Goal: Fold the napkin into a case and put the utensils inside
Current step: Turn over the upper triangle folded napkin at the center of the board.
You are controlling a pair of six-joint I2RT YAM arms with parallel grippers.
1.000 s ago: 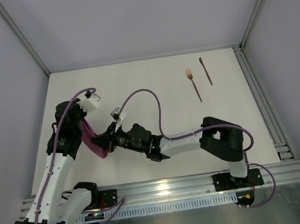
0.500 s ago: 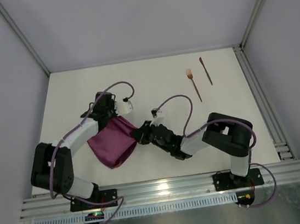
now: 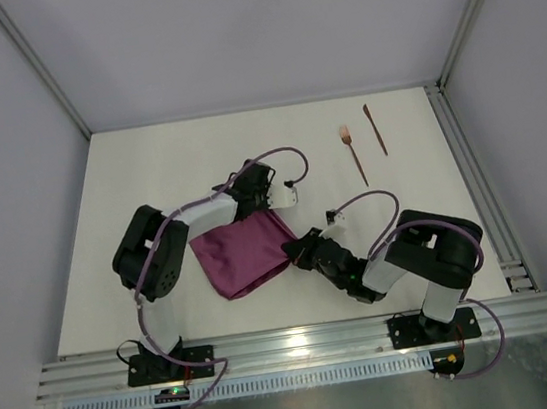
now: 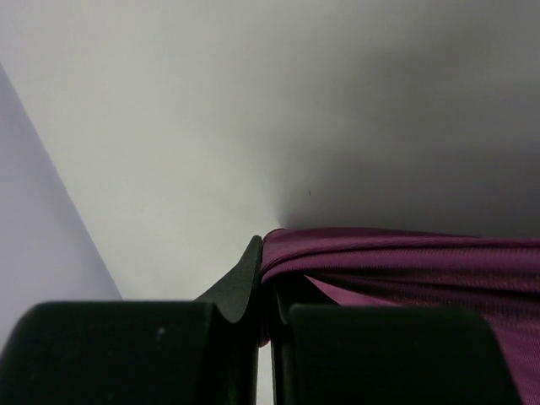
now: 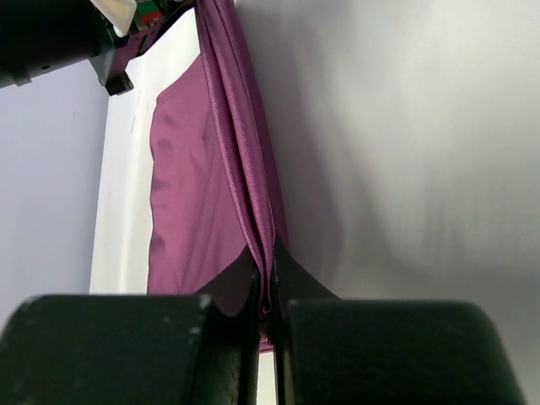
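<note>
Napkin (image 3: pixel 243 254) is clamped at its edge by left gripper (image 3: pixel 272 209) and right gripper (image 3: pixel 294 252), fork (image 3: pixel 353 154) and knife (image 3: pixel 375 129) well away.

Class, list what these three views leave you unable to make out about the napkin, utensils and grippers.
The napkin: layers beneath the top one, covered by its own cloth in the top view.
The fork and knife: tines and blade too small in the top view; outside both wrist views.
The left gripper: how much cloth it pinches, hidden inside its own grip, left wrist view.
The right gripper: likewise, right wrist view.
</note>
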